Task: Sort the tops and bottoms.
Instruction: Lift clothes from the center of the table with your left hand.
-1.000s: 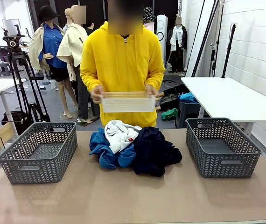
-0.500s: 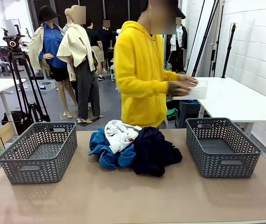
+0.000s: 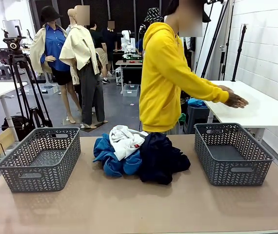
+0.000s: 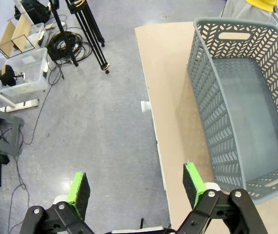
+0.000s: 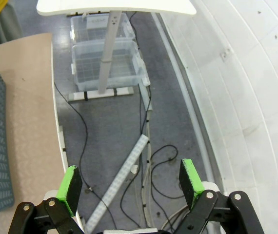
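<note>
Where the front view centres, two tops, white top (image 3: 125, 139) and blue top (image 3: 110, 160), heap against the navy bottoms (image 3: 161, 157) between two baskets (image 3: 40, 158). In the left wrist view, the left gripper (image 4: 135, 185) hangs spread and empty beside one of the baskets. In the right wrist view, the right gripper (image 5: 130, 183) hangs spread and empty.

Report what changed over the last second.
The person turned from facing the robot toward the robot's right and now reaches an empty hand over the white side table, having let go of the flat white thing held before. The white top, blue top, dark bottoms, left basket and right basket stayed put.
</note>
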Robot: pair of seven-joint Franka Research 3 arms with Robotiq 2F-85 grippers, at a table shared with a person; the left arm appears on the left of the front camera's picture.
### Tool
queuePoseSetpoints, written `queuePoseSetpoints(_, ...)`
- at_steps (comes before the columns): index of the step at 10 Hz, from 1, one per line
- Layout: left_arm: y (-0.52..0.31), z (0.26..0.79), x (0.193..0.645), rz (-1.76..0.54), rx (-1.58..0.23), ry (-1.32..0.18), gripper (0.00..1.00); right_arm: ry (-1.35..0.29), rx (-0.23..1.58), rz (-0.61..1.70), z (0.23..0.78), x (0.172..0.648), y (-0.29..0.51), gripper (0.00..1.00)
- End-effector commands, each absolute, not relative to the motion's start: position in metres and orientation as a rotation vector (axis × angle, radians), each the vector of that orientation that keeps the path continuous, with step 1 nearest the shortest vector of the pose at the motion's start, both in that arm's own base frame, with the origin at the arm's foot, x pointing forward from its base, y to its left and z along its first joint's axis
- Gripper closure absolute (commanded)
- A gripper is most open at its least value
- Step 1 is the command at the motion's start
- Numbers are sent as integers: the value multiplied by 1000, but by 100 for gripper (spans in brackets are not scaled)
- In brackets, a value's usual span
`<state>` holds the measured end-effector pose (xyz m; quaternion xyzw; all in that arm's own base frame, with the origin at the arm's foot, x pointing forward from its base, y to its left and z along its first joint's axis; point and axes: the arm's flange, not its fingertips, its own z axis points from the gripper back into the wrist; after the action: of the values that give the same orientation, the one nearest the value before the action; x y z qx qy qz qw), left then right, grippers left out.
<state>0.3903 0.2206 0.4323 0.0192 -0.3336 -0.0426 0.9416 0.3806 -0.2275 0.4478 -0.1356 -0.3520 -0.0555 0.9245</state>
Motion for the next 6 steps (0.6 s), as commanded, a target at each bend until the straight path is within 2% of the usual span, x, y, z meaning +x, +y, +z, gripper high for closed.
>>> queuePoseSetpoints(1, 223, 430, 390, -89, 39, -678, 0, -718, -278, -112, 449, 378, -229, 0)
queuePoseSetpoints(6, 223, 430, 390, -89, 39, -678, 0, -718, -278, -112, 449, 378, -229, 0)
